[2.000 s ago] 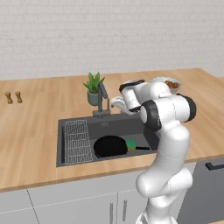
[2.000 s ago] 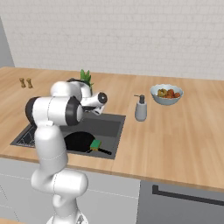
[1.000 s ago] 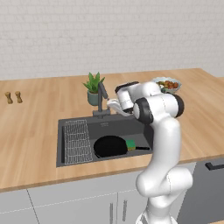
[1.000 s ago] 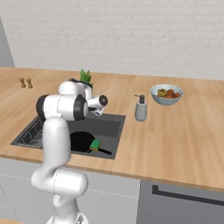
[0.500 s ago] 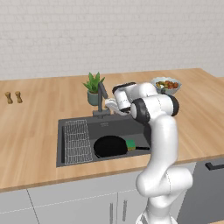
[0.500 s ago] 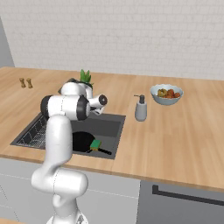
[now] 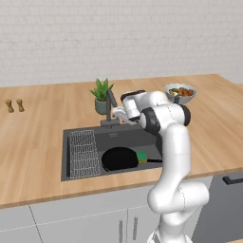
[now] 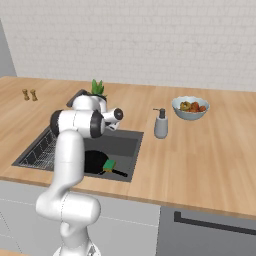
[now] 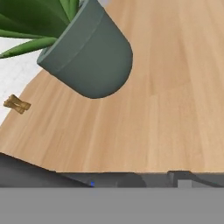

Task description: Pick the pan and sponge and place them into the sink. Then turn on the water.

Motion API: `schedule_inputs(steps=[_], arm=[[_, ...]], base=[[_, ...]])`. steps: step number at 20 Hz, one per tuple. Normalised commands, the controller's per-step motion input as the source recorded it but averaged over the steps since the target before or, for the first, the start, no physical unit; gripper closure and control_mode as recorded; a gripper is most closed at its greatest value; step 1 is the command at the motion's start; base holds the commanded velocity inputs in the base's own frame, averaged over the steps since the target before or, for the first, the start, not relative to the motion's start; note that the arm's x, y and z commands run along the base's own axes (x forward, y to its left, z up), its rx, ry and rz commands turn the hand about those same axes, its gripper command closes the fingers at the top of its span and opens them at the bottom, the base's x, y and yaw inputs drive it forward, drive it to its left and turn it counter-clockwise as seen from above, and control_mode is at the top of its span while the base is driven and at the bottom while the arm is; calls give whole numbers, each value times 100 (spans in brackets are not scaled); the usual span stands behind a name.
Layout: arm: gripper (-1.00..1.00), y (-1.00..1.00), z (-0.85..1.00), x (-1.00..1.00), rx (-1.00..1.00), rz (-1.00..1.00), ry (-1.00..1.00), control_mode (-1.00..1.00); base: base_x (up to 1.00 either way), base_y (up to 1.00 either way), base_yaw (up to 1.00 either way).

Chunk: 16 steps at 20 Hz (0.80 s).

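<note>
Resting in the sink nearest the base: the black frying pan flat on the basin floor, handle toward the arm's side. The green-topped sponge lies at the pan's rim, touching it. Wire grid rack fills the basin's far-left portion in the left base view. Behind the basin, the gripper sits just beside the dark faucet, fingers spread wide apart, nothing between them. No stream visible from the faucet. Beyond it, potted plant on the wooden counter. Soap dispenser and fruit bowl further right; two small shakers far left.
</note>
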Motion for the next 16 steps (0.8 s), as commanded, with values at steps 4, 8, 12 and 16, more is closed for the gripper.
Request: schedule_inputs(steps=[4, 8, 12, 16], arm=[[100, 4, -18, 17, 0, 0, 0, -100], [100, 0, -5, 4, 0, 0, 0, -100], [100, 0, -2, 0, 0, 0, 1, -100], [100, -1, -12, 1, 6, -3, 2, -100]], base=[[0, 0, 0], [0, 0, 0], [0, 0, 0], [0, 0, 0]])
